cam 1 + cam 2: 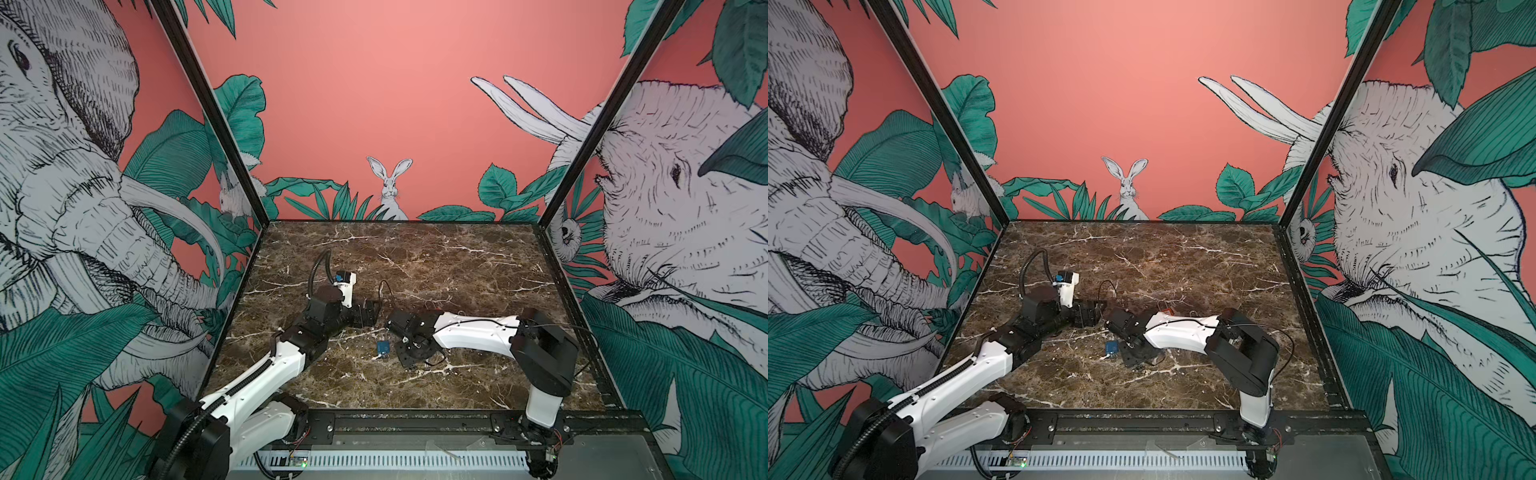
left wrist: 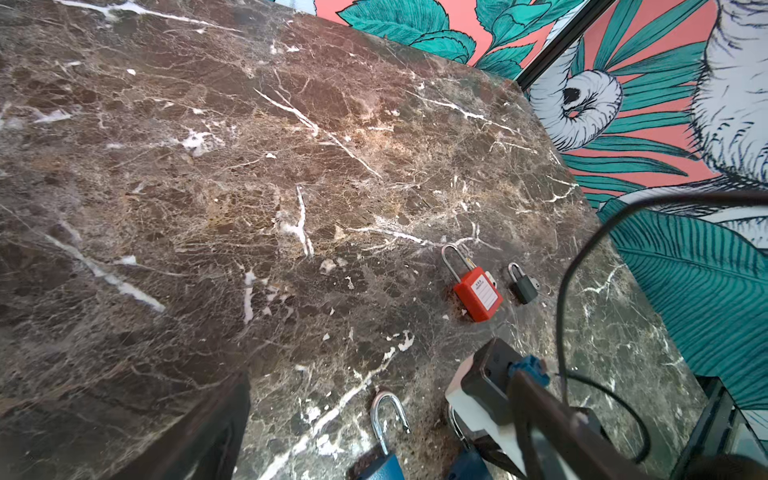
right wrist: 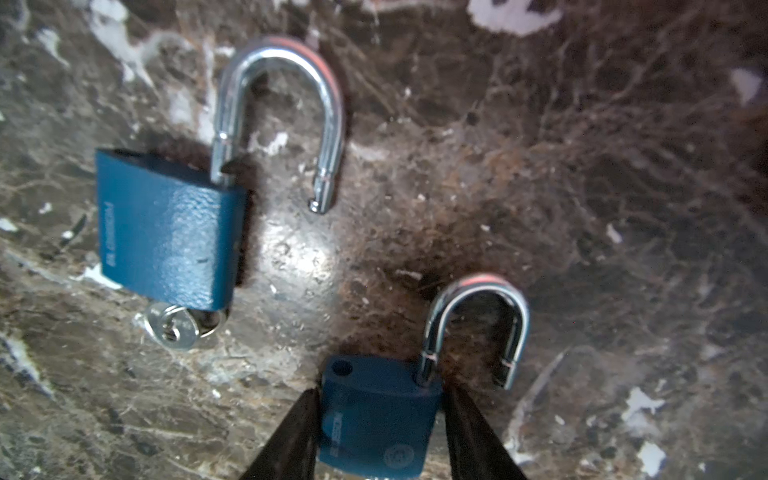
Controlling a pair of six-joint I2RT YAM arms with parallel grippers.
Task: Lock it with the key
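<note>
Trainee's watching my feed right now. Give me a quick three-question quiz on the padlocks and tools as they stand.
1. True or false: the padlock that the right tool straddles has its shackle shut.
2. The key is: A in the right tool; B in the free padlock; C nowhere in view.
3. Fill in: the ___ tool stands wide open, holding nothing.

Key: 1 false, the shackle's free end is out of the body. 2 B. 3 left.
</note>
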